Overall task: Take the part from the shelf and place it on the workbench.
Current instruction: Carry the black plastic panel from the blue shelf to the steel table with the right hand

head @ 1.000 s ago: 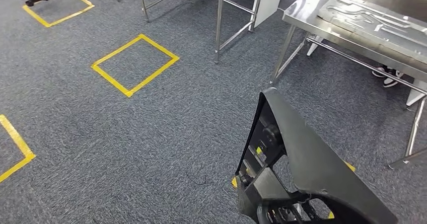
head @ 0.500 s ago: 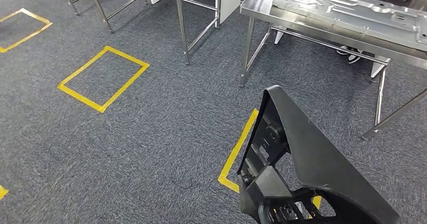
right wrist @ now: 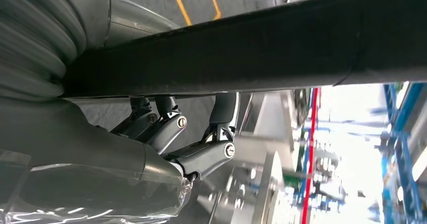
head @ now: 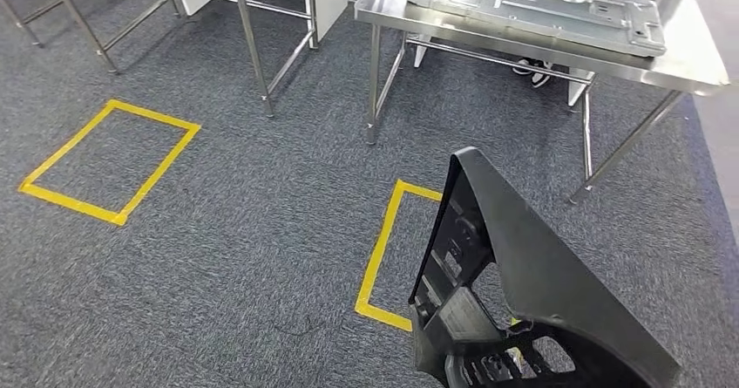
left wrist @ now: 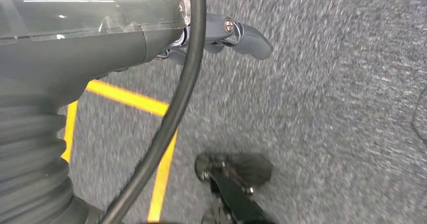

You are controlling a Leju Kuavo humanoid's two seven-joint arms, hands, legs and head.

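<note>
Head view: part carried upright, desk ahead, crowded by metal panel. Right fingers curled under part's edge; left fingers loosely bent, holding nothing. One-handed hold, could slip or clip desk edge.

The part is matte black, and the carpet is speckled dark grey with yellow tape squares. The workbench is shiny silver steel.

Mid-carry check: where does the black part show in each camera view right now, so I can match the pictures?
Head view: the black part rises from the bottom edge, right of centre, before the steel workbench.
Left wrist view: I cannot tell that it is there.
Right wrist view: the black part is a dark band across the picture, the right hand gripping it.
Shared landmark: yellow floor tape.
</note>
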